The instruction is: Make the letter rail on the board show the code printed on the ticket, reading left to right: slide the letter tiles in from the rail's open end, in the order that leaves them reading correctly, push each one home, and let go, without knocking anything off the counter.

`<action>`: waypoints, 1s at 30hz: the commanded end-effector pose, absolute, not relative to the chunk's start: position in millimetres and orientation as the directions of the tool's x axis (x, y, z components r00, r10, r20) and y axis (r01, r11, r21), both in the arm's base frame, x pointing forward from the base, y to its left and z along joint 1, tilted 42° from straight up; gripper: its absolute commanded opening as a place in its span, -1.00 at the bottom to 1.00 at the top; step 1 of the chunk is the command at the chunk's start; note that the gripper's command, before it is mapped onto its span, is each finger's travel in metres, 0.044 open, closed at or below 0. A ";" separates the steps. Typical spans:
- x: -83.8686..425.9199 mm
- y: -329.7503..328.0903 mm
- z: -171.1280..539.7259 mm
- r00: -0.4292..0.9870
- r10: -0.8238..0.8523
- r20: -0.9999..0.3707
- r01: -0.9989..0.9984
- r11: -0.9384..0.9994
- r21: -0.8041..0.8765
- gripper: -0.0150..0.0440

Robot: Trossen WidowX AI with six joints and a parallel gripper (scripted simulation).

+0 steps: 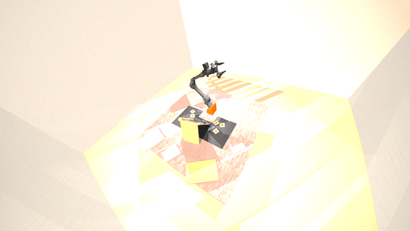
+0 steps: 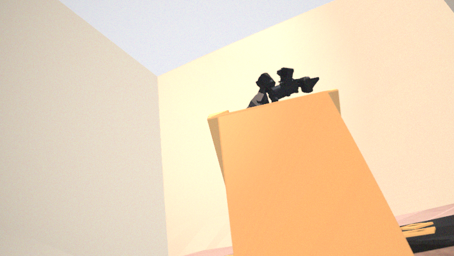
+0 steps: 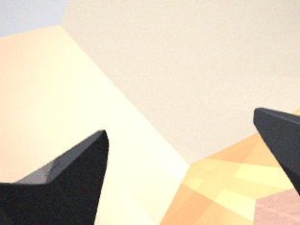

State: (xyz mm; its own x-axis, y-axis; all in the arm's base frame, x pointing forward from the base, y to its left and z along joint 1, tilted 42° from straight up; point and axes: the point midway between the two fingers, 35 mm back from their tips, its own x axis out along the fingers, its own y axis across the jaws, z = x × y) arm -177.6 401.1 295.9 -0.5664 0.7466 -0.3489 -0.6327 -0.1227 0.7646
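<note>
My gripper (image 1: 224,67) (image 2: 314,81) (image 3: 183,126) is open and empty, raised high above the counter and well away from the tiles. Two letter tiles (image 1: 192,111) (image 1: 192,115) lie on the left part of the dark mat (image 1: 225,140). Three more tiles (image 1: 216,122) (image 1: 222,125) (image 1: 215,130) lie on its right part. Their letters are too small to read. The tan board (image 1: 190,131) (image 2: 301,175) stands upright at the mat's front, seen from its back. Its rail face and any tiles in it are hidden. I cannot make out the ticket or its code.
An orange block (image 1: 212,108) is at the arm's base, behind the board. A yellow panel (image 1: 202,171) lies in front of the board. Pale flat pieces (image 1: 171,153) (image 1: 237,148) lie to either side, and a small yellow round thing (image 1: 172,114) lies left of the mat.
</note>
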 end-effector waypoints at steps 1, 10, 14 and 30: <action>-112.0 394.1 278.4 -0.382 0.836 -0.394 -0.767 -0.049 0.640 1.00; 25.8 345.3 223.4 0.088 0.865 -0.495 -0.926 0.254 0.280 1.00; 78.6 308.0 196.0 0.299 0.795 -0.528 -0.909 0.406 0.096 1.00; 188.5 100.4 84.4 0.829 0.111 -0.548 -0.494 0.604 -0.626 1.00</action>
State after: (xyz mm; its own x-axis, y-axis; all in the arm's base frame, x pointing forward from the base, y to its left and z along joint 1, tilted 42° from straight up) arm 181.8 142.5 103.8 0.7804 0.2692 -0.5643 -0.5847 0.6340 -0.5062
